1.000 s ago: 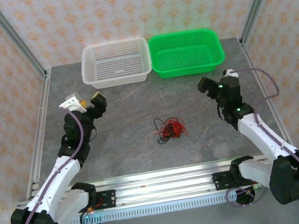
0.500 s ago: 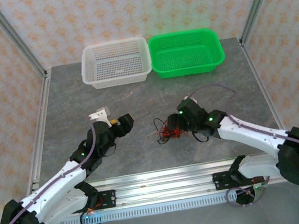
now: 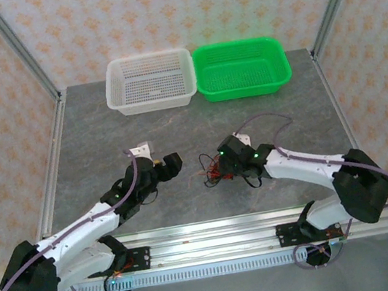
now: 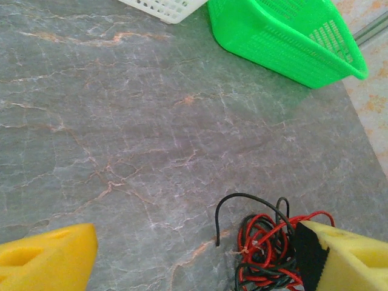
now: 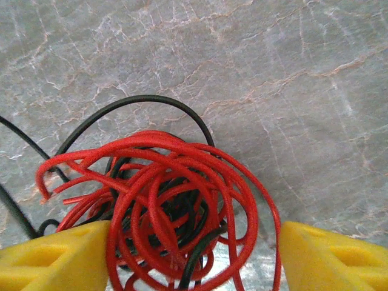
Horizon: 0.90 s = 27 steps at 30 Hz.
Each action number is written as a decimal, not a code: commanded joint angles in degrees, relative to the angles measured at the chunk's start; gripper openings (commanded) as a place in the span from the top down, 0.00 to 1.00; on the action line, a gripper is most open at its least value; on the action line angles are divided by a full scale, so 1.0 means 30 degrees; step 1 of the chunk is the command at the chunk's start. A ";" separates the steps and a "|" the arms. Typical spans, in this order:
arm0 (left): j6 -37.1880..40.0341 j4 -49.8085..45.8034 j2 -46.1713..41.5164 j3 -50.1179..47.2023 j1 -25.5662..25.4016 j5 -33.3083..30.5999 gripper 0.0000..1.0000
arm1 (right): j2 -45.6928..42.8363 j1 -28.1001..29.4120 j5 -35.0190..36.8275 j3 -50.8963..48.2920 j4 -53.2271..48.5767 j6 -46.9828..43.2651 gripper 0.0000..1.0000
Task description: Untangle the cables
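Both arms have swung in from the frame's sides. The left gripper (image 3: 168,166) sits spread wide just left of centre. The right gripper (image 5: 194,257), fingers apart, now straddles the red and black cables (image 5: 163,200), which lie unmoved at the frame's centre. The white basket (image 3: 153,106) and green basket (image 3: 246,91) stay at the top.

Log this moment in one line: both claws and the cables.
left claw: open, hovering beside cables | right claw: open, straddling cables | cables: one red-black knot on table
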 commanded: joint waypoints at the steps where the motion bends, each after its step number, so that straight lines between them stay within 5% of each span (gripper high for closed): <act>1: 0.0108 0.0603 0.0107 0.0790 -0.0328 -0.0292 0.15 | 0.0396 0.0068 0.0269 -0.0336 0.0818 0.0306 0.31; 4: 0.0192 0.0573 0.0271 0.0963 -0.0529 -0.0210 0.15 | 0.0554 0.0068 0.0597 -0.0539 0.0834 0.0410 0.41; 9: 0.0782 0.0982 0.0873 0.1245 -0.1278 0.0270 0.15 | 0.0089 0.0068 0.1178 -0.1064 0.1267 0.0371 0.82; 12: 0.1597 0.1638 0.1534 0.1174 -0.1982 0.0687 0.15 | -0.0549 0.0068 0.0987 -0.1546 0.2108 -0.0511 0.94; 27: 0.6879 0.2269 0.8049 0.4218 -0.6731 -0.1256 0.15 | -0.6272 -0.0565 -0.4301 -0.5221 0.6485 -0.5936 1.00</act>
